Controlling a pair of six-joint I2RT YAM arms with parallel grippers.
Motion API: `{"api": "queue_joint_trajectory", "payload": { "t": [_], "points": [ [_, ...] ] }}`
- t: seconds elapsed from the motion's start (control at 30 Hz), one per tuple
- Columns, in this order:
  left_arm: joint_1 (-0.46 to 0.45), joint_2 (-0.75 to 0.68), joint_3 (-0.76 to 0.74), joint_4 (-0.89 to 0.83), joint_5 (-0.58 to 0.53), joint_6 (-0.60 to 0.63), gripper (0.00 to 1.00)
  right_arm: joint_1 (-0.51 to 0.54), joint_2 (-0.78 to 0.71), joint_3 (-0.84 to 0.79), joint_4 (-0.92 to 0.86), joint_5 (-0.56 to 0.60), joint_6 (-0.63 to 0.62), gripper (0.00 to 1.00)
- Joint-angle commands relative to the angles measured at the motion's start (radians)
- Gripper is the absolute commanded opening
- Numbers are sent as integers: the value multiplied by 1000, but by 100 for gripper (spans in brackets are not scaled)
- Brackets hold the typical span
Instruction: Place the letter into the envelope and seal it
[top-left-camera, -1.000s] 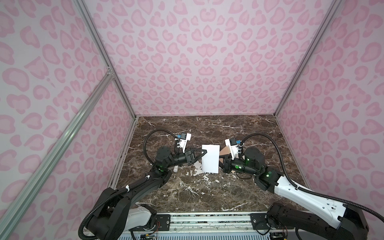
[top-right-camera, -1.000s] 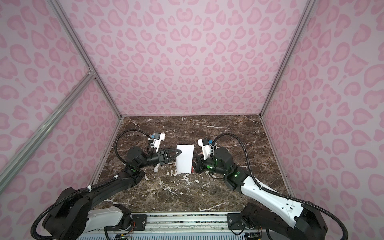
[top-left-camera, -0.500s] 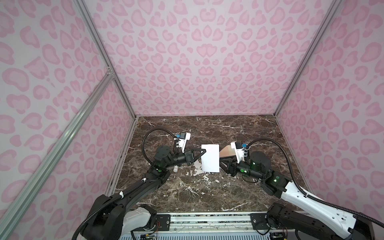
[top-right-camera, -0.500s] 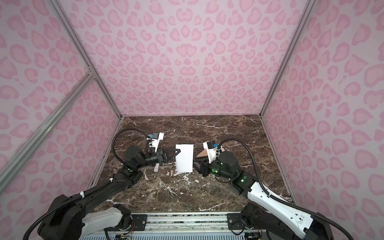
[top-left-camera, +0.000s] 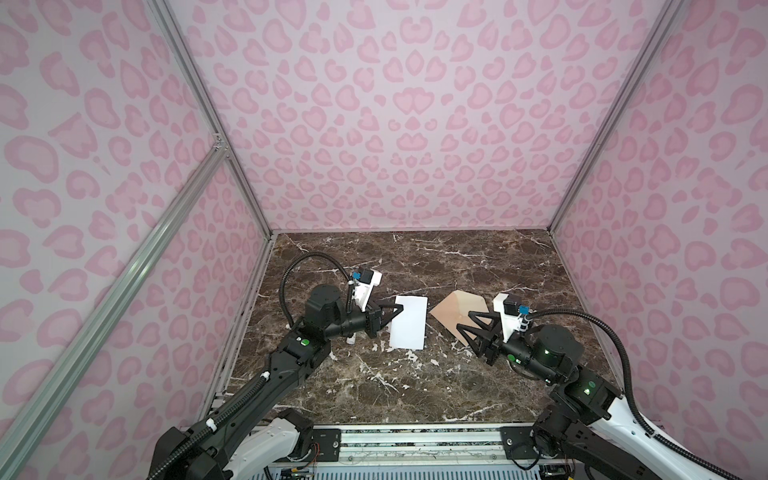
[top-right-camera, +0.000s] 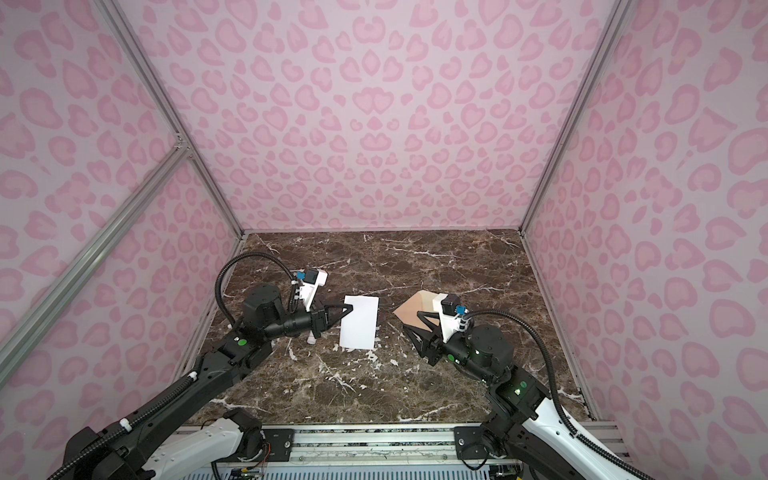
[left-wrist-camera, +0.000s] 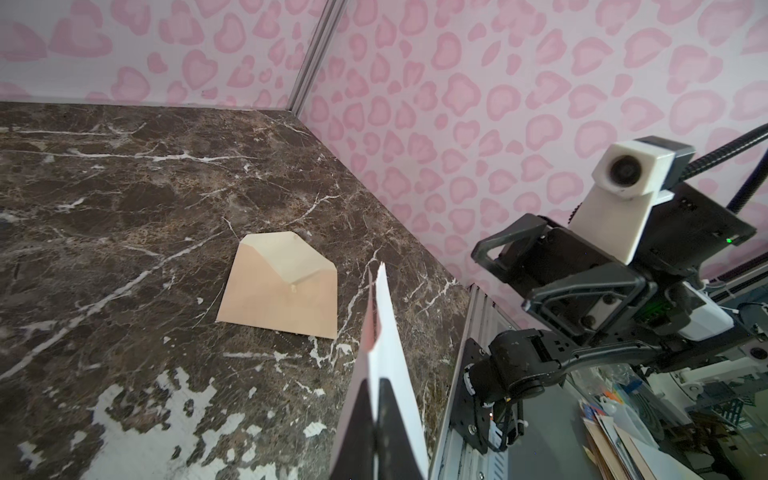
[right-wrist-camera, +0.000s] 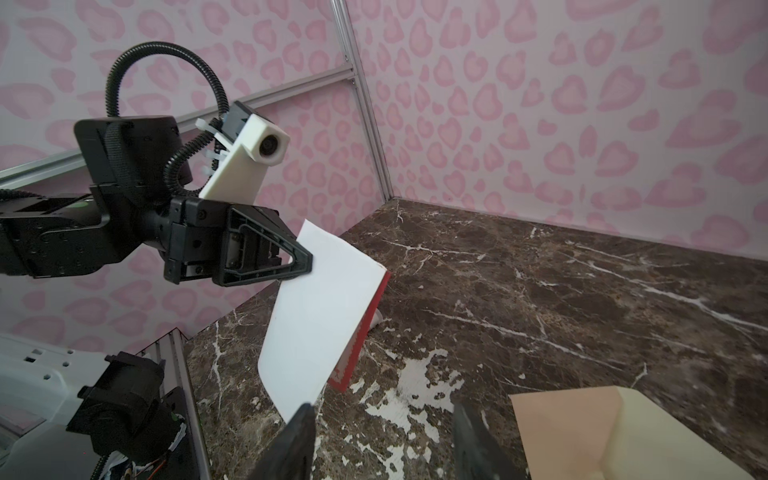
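The letter (top-left-camera: 409, 328) is held up off the marble table, plain white face upward, in both top views (top-right-camera: 359, 328). My left gripper (top-left-camera: 400, 308) is shut on its left edge. The left wrist view shows the letter (left-wrist-camera: 388, 345) edge-on between the closed fingers of that gripper (left-wrist-camera: 377, 386). The peach-tan envelope (top-left-camera: 455, 313) lies flat to the right, flap open (left-wrist-camera: 278, 291). My right gripper (top-left-camera: 465, 322) hangs over the envelope's near corner, open and holding nothing. In the right wrist view this gripper (right-wrist-camera: 382, 411) sits between the letter (right-wrist-camera: 316, 316) and the envelope (right-wrist-camera: 582, 436).
Pink patterned walls with aluminium posts (top-left-camera: 249, 199) close in the table on three sides. A metal rail (top-left-camera: 415, 440) runs along the front edge. A small white piece (top-left-camera: 351, 340) lies on the table under the left gripper.
My right gripper has opened, let go of the letter's right edge and drawn back to the right over the envelope. The left gripper has closed fully on the letter and keeps it raised.
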Motion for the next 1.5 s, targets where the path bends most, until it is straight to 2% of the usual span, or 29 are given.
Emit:
{"api": "queue_joint_trajectory", "payload": {
  "t": [0.0, 0.33, 0.6, 1.03, 1.47],
  "points": [
    [-8, -13, 26, -108, -7, 110, 4, 1, 1, -9, 70, -87, -93, 54],
    [-149, -21, 70, -265, -44, 349, 4, 27, 134, 114, -51, -237, -317, 54],
    [-230, -63, 49, -276, -78, 519, 4, 48, 237, 193, -161, -310, -476, 56],
    [-288, -77, 69, -338, -53, 667, 4, 84, 360, 267, -229, -379, -559, 53],
    [-304, -132, 47, -352, -21, 748, 4, 112, 423, 278, -269, -399, -587, 45]
  ]
}}
